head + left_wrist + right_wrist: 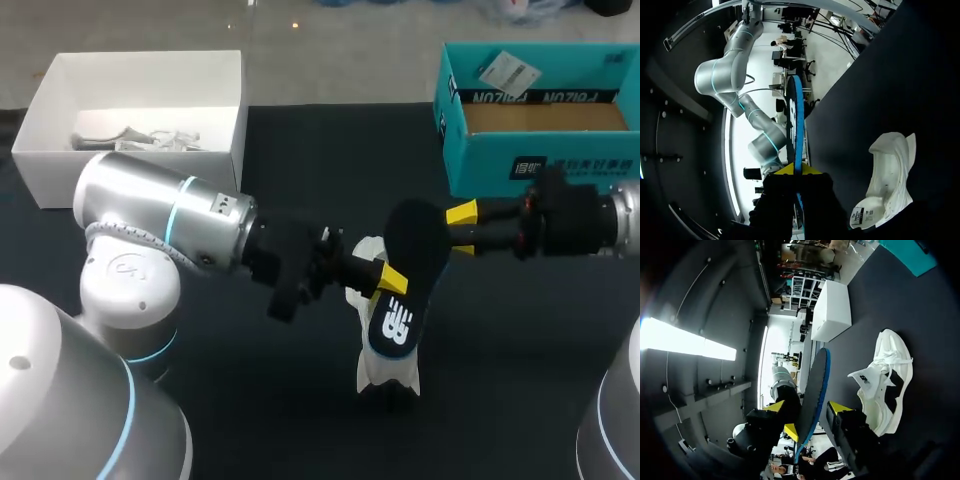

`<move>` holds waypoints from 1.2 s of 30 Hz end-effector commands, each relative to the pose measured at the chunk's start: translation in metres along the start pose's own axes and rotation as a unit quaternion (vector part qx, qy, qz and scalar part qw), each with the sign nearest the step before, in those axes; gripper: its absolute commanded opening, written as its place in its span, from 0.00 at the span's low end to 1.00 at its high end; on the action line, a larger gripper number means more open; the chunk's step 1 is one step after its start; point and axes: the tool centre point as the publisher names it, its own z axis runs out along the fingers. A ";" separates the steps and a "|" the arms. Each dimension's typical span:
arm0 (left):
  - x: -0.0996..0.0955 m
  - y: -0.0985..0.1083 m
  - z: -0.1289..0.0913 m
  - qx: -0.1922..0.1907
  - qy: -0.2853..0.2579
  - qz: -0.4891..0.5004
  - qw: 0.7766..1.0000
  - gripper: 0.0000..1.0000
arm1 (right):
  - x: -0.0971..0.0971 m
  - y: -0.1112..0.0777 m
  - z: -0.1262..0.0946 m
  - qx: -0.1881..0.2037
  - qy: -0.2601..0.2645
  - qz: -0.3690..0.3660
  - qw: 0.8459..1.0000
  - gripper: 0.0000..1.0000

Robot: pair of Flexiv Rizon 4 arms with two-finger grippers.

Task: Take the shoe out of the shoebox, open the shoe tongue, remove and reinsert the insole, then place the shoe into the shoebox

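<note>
Since the insole (415, 250) is out and held in the air, the next step (my read) is getting it back into the shoe (385, 372), so insole-to-shoe line-up is what matters. Shoe sits on the table (300, 170) nearest the front edge, approx mid-table, tongue pulled open, long axis roughly front-to-back. Just above it hangs the insole, logo end toward the front, other end tipped up toward the back right. Its long axis is close to the shoe's but a bit skewed. L gripper (390, 278) is clamped on the insole's left edge near the middle, so L arm is nearer the shoe. R gripper (461, 226) is at the insole's far end, fingers spread either side w/ gaps, not gripping. At the back edge: white box (140, 70) in the back-left corner, teal box (540, 160) back-right, both well apart from the shoe.
</note>
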 end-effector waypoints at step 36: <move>-0.031 0.015 -0.056 0.131 0.318 -0.194 0.919 1.00 | -0.029 -0.016 0.013 0.064 -0.052 0.024 0.996 0.00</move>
